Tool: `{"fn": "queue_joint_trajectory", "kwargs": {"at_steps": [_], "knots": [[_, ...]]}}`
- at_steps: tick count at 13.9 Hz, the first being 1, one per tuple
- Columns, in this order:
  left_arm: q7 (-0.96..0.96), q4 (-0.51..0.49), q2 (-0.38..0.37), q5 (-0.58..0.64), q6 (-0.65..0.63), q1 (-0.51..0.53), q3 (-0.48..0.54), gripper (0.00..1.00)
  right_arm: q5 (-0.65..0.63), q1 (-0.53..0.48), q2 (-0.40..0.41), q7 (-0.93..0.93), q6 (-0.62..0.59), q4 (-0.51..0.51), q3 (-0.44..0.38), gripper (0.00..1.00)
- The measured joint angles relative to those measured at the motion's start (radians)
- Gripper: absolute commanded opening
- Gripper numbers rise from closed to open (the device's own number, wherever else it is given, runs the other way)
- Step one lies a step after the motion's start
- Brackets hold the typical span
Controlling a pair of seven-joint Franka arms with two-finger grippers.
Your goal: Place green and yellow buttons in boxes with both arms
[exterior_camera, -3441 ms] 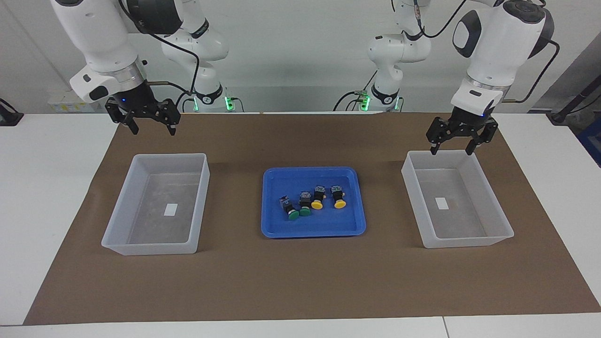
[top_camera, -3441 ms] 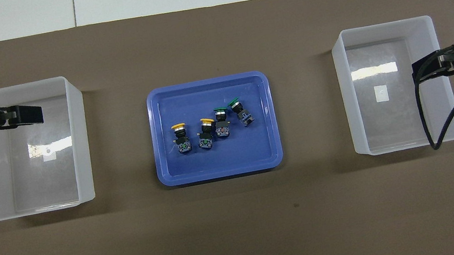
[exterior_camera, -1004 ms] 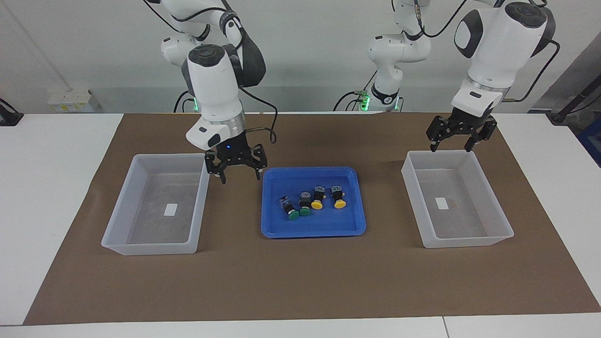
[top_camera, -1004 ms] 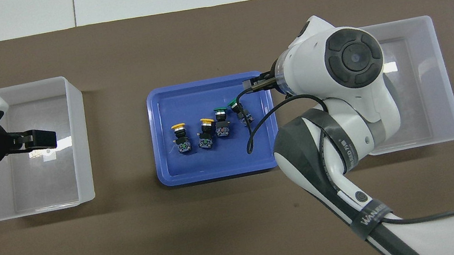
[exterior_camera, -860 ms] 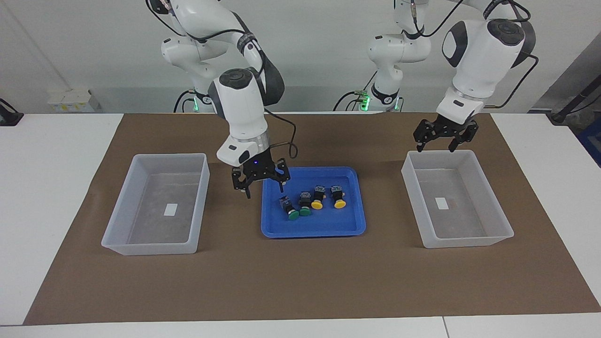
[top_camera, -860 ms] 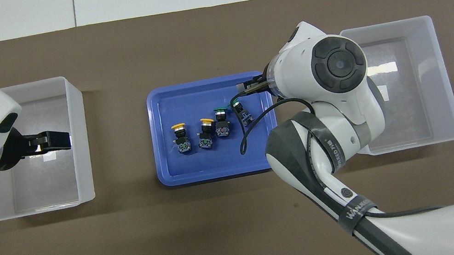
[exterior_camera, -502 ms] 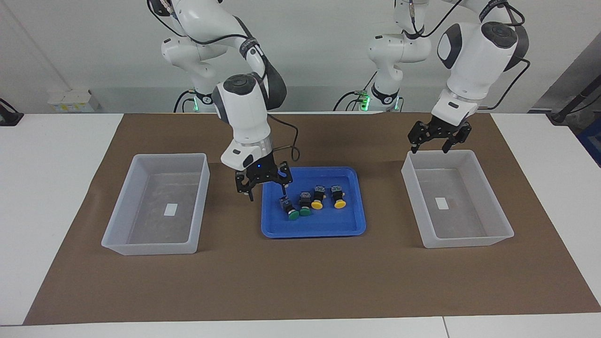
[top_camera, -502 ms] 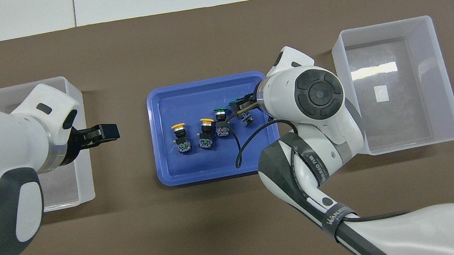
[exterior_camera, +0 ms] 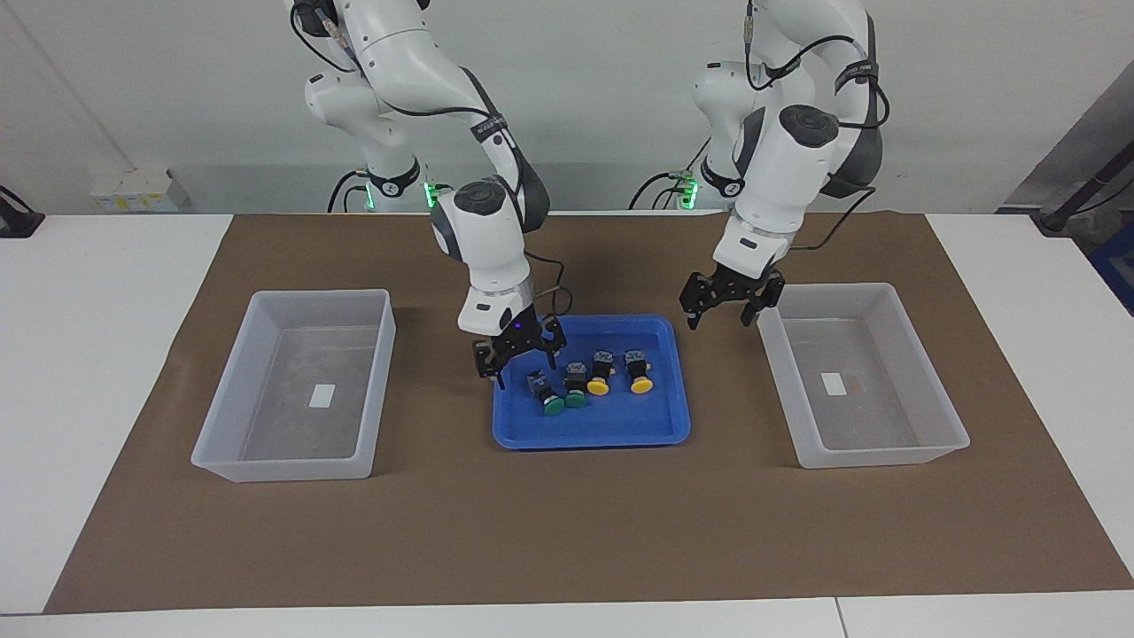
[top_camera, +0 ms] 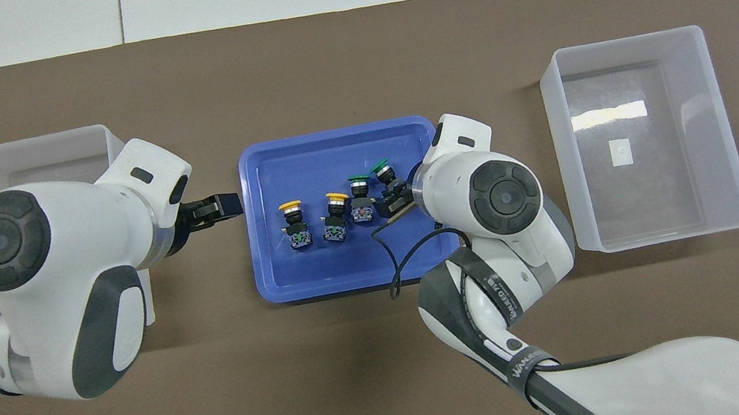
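Two green buttons [exterior_camera: 553, 406] [top_camera: 381, 167] and two yellow buttons [exterior_camera: 598, 386] [top_camera: 290, 208] lie in a row in the blue tray [exterior_camera: 585, 437] [top_camera: 350, 272]. My right gripper [exterior_camera: 524, 368] [top_camera: 393, 201] hangs open low over the tray's end toward the right arm. It is just above the black body of the outermost green button and holds nothing. My left gripper [exterior_camera: 718, 321] [top_camera: 217, 207] is open and empty over the mat between the tray and the box [exterior_camera: 873, 399] [top_camera: 26, 158] at the left arm's end. The other box [exterior_camera: 283, 390] [top_camera: 655, 187] holds only its white label.
A brown mat [exterior_camera: 567, 532] covers the middle of the white table, under the tray and both boxes. In the overhead view the left arm's wrist [top_camera: 48, 279] covers much of its box, and the right arm's wrist [top_camera: 497, 200] covers the tray's corner.
Both arms have swung in toward the tray. The right gripper has come down over the green buttons' end. The left gripper has left its box for the gap beside the tray. The buttons have not moved.
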Motion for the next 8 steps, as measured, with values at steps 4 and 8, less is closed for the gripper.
{"fn": "queue_joint_trajectory", "kwargs": {"at_steps": [4,8], "knots": [[-0.029,-0.06,0.009,0.0,0.073,-0.028,0.0,0.92,0.0,0.012,0.015,-0.013,0.013,-0.003,-0.001,0.81],[-0.029,-0.106,0.009,0.0,0.122,-0.033,0.0,0.88,0.0,0.012,0.037,-0.039,0.049,-0.003,-0.003,0.0]]}}
